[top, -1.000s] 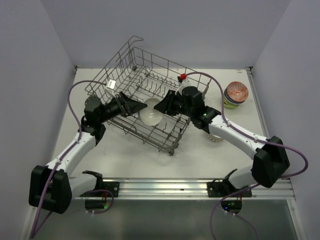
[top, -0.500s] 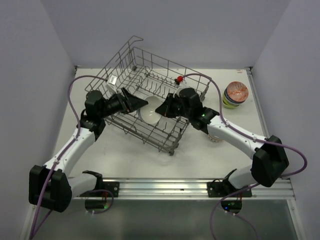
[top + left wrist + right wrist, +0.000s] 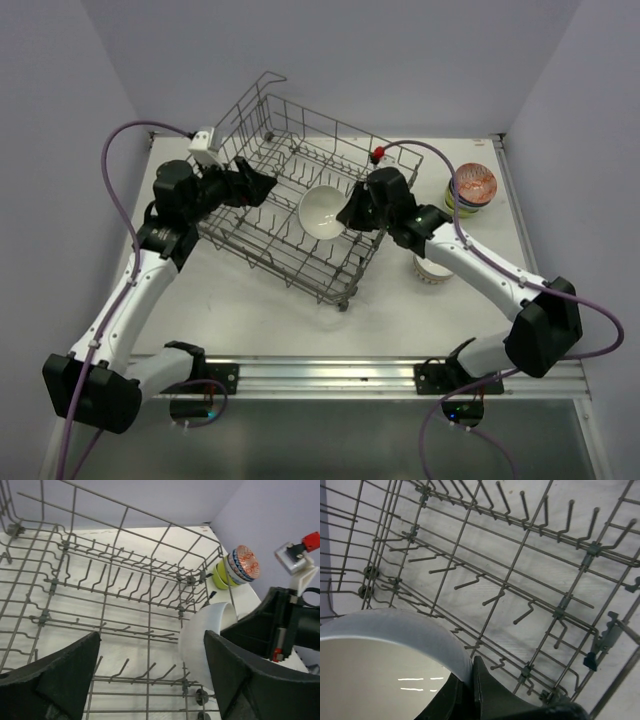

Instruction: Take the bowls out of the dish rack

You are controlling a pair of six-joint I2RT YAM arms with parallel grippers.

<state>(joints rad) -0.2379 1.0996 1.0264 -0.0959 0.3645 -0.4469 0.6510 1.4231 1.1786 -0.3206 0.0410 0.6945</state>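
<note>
Grey wire forms the dish rack, sitting skewed on the table in the top view. One white bowl is inside it, toward the rack's 3 o'clock side, mouth tilted up. The right gripper reaches in from 3 o'clock and is pinched tight on that bowl's rim. The left gripper is at the rack's 9 o'clock wall, jaws spread and holding nothing, apart from the bowl. Outside the rack, a stack of bowls stands on the table at about 2 o'clock. Another pale bowl sits at 4 o'clock, partly under the right forearm.

From the left wrist, both dark jaws stand wide apart with only rack tines between them. The white bowl shows at 4 o'clock, tipped on edge, with the other gripper on its far side. The coloured stack lies beyond the rack wall at 2 o'clock.

From the right wrist, the fingers are closed on the bowl's rim at 6 o'clock, one inside and one outside. The bowl fills the 7 o'clock corner. Bare tines cover the remaining rack floor seen here, and no other bowl shows.

The step in hand looks like taking out the last bowl seen in the rack. The next move calls for a lift high enough for the bowl to pass over the tines and the tall wire side. It then needs carrying toward 3 o'clock and setting down by the others. A rim pinch could let the bowl swing, so it wants a slow, steady lift.
</note>
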